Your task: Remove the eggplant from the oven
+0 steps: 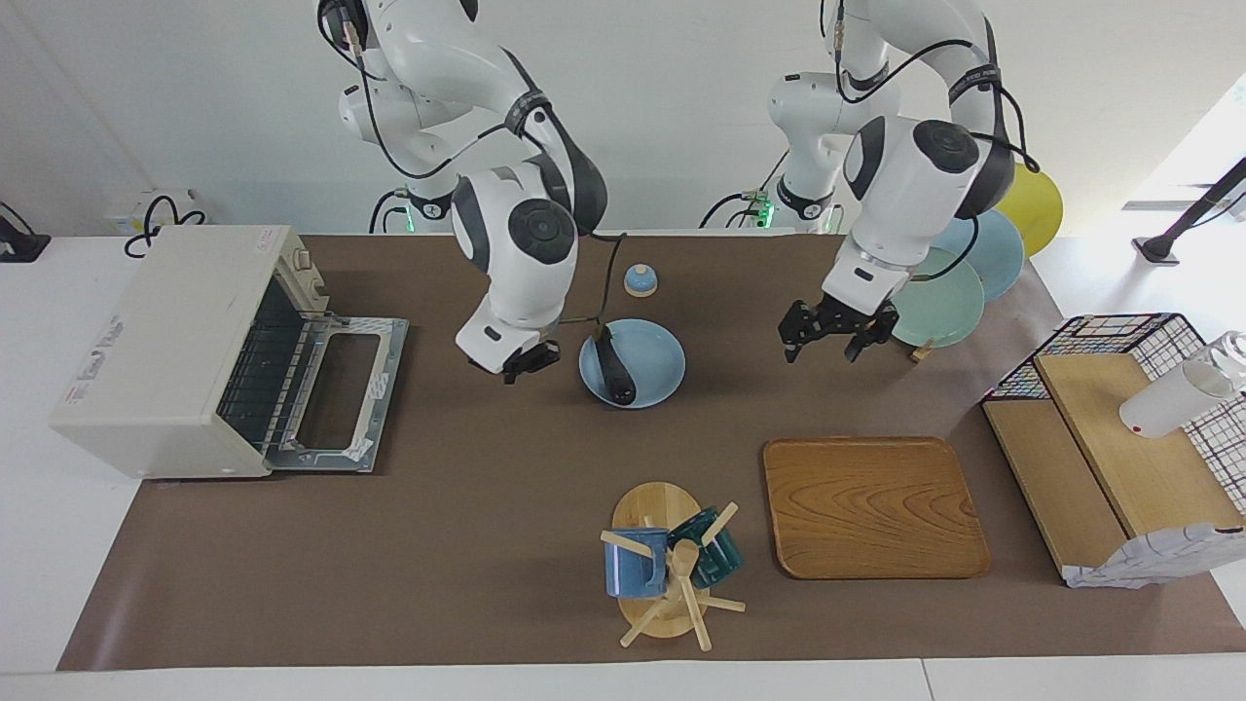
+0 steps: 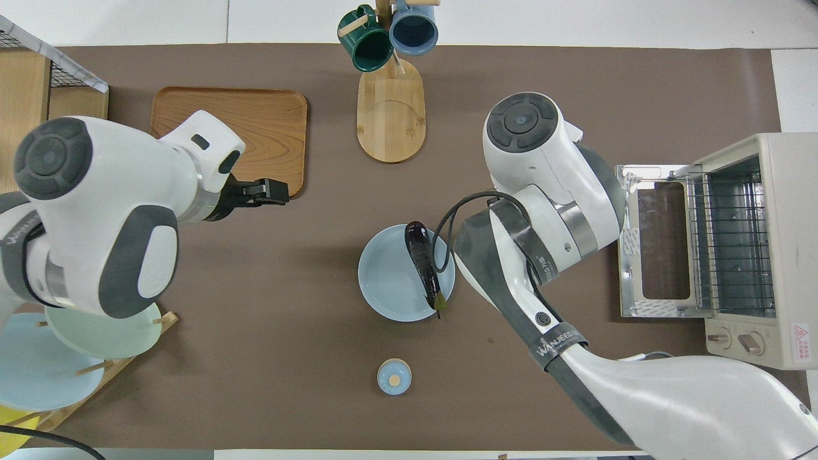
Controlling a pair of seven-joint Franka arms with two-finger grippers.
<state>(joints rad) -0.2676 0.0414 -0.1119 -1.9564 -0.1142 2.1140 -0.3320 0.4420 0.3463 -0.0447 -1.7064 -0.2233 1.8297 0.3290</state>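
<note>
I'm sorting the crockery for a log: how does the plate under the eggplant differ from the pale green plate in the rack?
The blue plate lies flat on the table mat mid-table; the green plate stands tilted in a wooden rack at the left arm's end. The blue one carries the eggplant; the green one carries nothing. Both are round and plain.

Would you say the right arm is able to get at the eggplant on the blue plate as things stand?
Probably yes: the right gripper hangs just beside the blue plate, toward the oven's end, and the eggplant lies uncovered on it.
</note>
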